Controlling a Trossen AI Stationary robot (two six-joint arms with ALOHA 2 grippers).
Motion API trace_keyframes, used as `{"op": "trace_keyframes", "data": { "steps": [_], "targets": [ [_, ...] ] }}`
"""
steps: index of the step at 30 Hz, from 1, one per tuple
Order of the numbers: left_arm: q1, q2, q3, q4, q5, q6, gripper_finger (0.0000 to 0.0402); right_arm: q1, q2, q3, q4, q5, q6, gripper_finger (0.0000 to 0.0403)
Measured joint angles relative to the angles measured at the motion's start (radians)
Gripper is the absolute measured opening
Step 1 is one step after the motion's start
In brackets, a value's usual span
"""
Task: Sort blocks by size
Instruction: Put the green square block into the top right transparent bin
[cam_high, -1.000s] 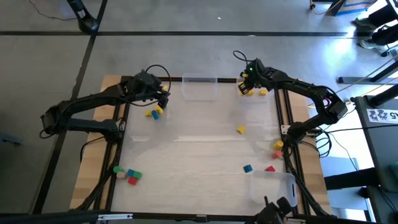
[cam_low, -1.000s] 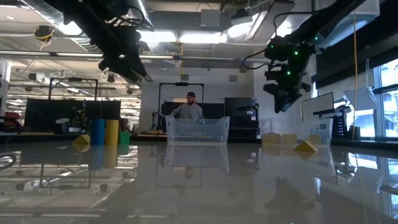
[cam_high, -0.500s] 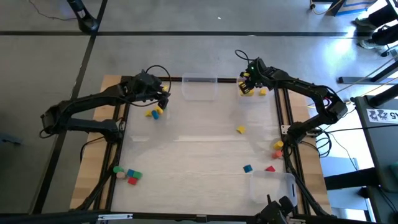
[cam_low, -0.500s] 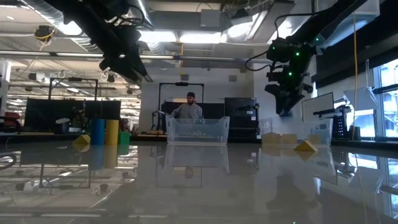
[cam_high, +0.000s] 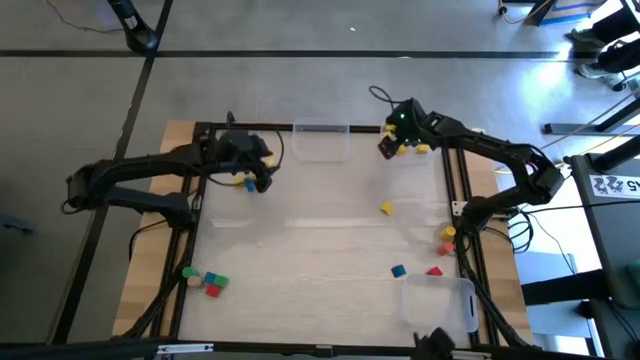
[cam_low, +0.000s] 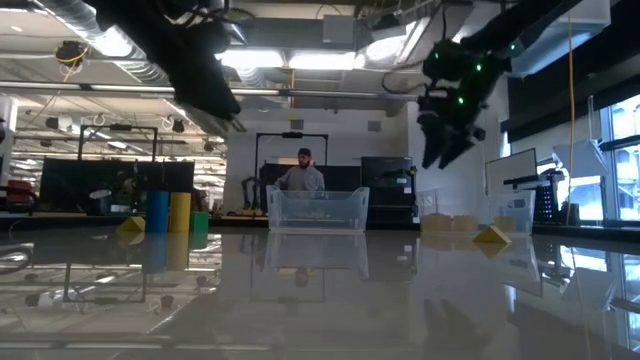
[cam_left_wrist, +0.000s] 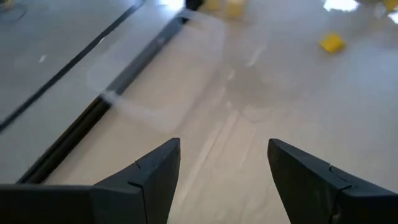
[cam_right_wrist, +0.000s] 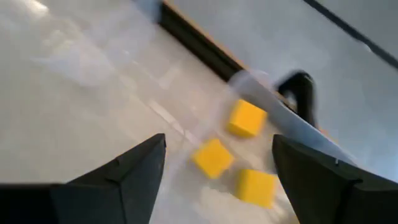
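Note:
My right gripper (cam_high: 385, 146) hangs open above the left edge of a clear bin (cam_right_wrist: 273, 106) at the far right. Three yellow blocks (cam_right_wrist: 212, 157) lie in that bin. My left gripper (cam_high: 258, 174) is open over the table's far left. It stands above a yellow and a blue block (cam_high: 246, 183), which it partly hides. Its wrist view shows bare table between the fingers (cam_left_wrist: 224, 146) and one yellow block (cam_left_wrist: 332, 42) farther off. Other blocks lie loose on the table: yellow (cam_high: 386, 208), blue (cam_high: 398, 270), red (cam_high: 434, 271).
A clear bin (cam_high: 321, 140) stands at the far middle and another (cam_high: 438, 300) at the near right. A small group of blocks (cam_high: 205, 282) lies near left, and two more (cam_high: 447, 239) by the right rail. A person (cam_low: 303, 172) stands beyond the far edge.
My right gripper has opened and moved a little toward the table's left, rising slightly above the far-right bin. My left gripper has swung toward the near edge, over the yellow and blue blocks, rolling a little as it went.

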Motion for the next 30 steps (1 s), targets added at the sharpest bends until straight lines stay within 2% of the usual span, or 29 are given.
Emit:
{"op": "trace_keyframes", "data": {
  "steps": [4,9,14,16,19,25,30],
  "targets": [
    [-0.056,0.0,0.0,-0.002,0.002,0.057,0.023,0.129,-0.022,0.0,0.035,0.003,0.0,0.0293],
    [-0.066,0.0,0.0,0.027,-0.001,0.066,0.023,0.28,-0.016,0.0,0.095,0.005,0.0,0.0294],
    [-0.127,0.0,0.0,-0.028,0.128,0.029,0.023,0.401,-0.012,0.0,0.146,0.005,0.0,0.0294],
    [-0.171,0.0,0.0,-0.086,0.138,0.004,0.023,0.44,-0.012,0.0,0.153,0.005,0.0,0.0294],
    [-0.223,0.0,0.0,-0.181,0.137,-0.033,0.023,0.481,-0.012,0.0,0.195,0.035,0.0,0.0294],
    [-0.359,0.0,0.0,-0.382,0.189,-0.209,0.023,0.522,-0.012,0.0,0.241,0.095,0.0,0.0294],
    [-0.505,0.0,-0.014,-0.425,0.241,-0.311,0.023,0.519,-0.012,-0.018,0.295,0.101,-0.001,0.0294]
  ]
}}
